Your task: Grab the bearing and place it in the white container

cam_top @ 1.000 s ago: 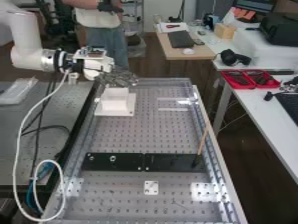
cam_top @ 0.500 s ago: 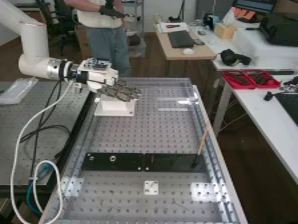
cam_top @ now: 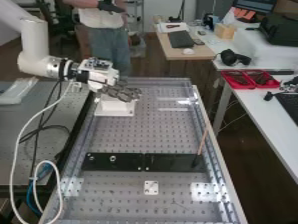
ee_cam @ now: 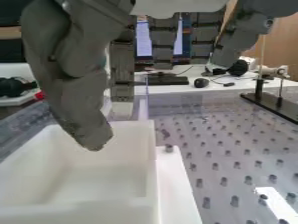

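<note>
- Hand [ee_cam: 83,120] wide, fingers extended, over container [cam_top: 116,105].
- Nuts [cam_top: 113,158] on bar [cam_top: 173,162], toward six o'clock in high view.
- Bearing's location: cannot tell. Pick-up judged done; placement unconfirmed, withdrawal left.

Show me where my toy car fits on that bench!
Bare bench: between the white container and black bar, or, in the high view, left of the small white plate. Crowded: under the hand, at the container, and where the smaller nut and larger nut stand.
</note>
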Tool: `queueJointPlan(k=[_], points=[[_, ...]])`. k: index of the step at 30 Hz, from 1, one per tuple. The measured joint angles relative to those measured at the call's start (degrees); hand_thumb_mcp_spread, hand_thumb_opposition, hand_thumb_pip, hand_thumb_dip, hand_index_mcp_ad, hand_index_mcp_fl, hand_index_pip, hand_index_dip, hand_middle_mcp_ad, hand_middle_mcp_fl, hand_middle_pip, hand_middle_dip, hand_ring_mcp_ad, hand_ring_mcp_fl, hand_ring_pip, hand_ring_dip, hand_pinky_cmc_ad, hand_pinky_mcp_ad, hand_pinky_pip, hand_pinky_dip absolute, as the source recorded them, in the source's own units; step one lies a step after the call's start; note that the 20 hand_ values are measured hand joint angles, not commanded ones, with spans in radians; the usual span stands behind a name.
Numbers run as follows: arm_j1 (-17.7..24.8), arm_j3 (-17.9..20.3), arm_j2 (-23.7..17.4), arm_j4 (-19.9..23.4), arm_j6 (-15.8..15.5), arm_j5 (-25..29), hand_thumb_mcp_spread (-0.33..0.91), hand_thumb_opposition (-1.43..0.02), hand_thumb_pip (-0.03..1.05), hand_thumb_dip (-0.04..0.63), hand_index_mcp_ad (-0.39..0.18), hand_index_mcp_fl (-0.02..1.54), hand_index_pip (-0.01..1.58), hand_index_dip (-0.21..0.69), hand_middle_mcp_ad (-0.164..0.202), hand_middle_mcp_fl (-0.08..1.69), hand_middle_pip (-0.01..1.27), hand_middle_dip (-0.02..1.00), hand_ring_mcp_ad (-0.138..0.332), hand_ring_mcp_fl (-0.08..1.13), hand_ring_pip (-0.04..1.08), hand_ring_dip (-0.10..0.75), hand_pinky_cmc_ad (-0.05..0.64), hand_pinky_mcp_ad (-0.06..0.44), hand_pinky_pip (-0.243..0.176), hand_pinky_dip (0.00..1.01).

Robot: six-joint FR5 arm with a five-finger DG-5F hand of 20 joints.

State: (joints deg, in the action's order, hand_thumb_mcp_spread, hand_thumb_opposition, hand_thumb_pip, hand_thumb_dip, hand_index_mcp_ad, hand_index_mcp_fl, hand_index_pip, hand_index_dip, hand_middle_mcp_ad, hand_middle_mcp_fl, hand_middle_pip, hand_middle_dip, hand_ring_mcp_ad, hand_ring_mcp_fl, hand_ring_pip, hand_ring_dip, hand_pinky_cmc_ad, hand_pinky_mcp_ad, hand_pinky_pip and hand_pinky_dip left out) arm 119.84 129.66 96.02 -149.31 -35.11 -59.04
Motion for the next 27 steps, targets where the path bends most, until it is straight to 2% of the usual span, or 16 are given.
queueJointPlan(k=[3, 8, 12, 16, 20, 23, 27], points=[[-0.29, 0.13, -1.47, -0.65, -0.32, -0.25, 0.4, -0.84, 0.64, 0.316, -0.138, 0.04, 1.07, 0.176, 0.082, 0.02, 0.14, 0.21, 0.201, 0.01, 0.09, 0.08, 0.316, 0.166, -0.063, 0.18], [-1.25, 0.35, -5.21, -1.55, -1.33, -0.67, 0.36, -0.82, 0.64, 0.316, -0.138, 0.02, 0.95, 0.161, 0.075, 0.02, 0.14, 0.21, 0.201, 0.01, 0.09, 0.08, 0.316, 0.166, -0.063, 0.19], [-3.94, -0.25, -9.68, -2.03, -4.09, -2.1, 0.34, -0.81, 0.64, 0.298, -0.136, 0.02, 0.75, 0.159, 0.077, 0.02, 0.14, 0.21, 0.201, 0.01, 0.1, 0.08, 0.316, 0.176, -0.063, 0.22], [-8.69, -2.52, -12.38, -2.3, -7.26, -5.39, 0.32, -0.81, 0.57, 0.267, -0.119, 0.02, 0.47, 0.159, 0.08, 0.02, 0.14, 0.21, 0.201, 0.01, 0.1, 0.08, 0.312, 0.188, -0.063, 0.23], [-13.26, -5.64, -13.11, -2.84, -8.66, -8.96, 0.28, -0.76, 0.5, 0.22, -0.113, 0.09, 0.29, 0.171, 0.077, 0.02, 0.14, 0.21, 0.201, 0.01, 0.1, 0.08, 0.316, 0.216, -0.065, 0.26], [-16.83, -9.03, -12.78, -4.7, -8.93, -11.6, 0.28, -0.74, 0.49, 0.204, -0.091, 0.12, 0.21, 0.176, 0.082, 0.02, 0.14, 0.21, 0.204, 0.01, 0.1, 0.08, 0.316, 0.227, -0.073, 0.28], [-20.99, -13.03, -11.57, -7.57, -8.22, -14.53, 0.27, -0.75, 0.45, 0.176, -0.101, 0.13, 0.16, 0.187, 0.079, 0.02, 0.14, 0.21, 0.202, 0.01, 0.1, 0.08, 0.316, 0.232, -0.075, 0.29]])
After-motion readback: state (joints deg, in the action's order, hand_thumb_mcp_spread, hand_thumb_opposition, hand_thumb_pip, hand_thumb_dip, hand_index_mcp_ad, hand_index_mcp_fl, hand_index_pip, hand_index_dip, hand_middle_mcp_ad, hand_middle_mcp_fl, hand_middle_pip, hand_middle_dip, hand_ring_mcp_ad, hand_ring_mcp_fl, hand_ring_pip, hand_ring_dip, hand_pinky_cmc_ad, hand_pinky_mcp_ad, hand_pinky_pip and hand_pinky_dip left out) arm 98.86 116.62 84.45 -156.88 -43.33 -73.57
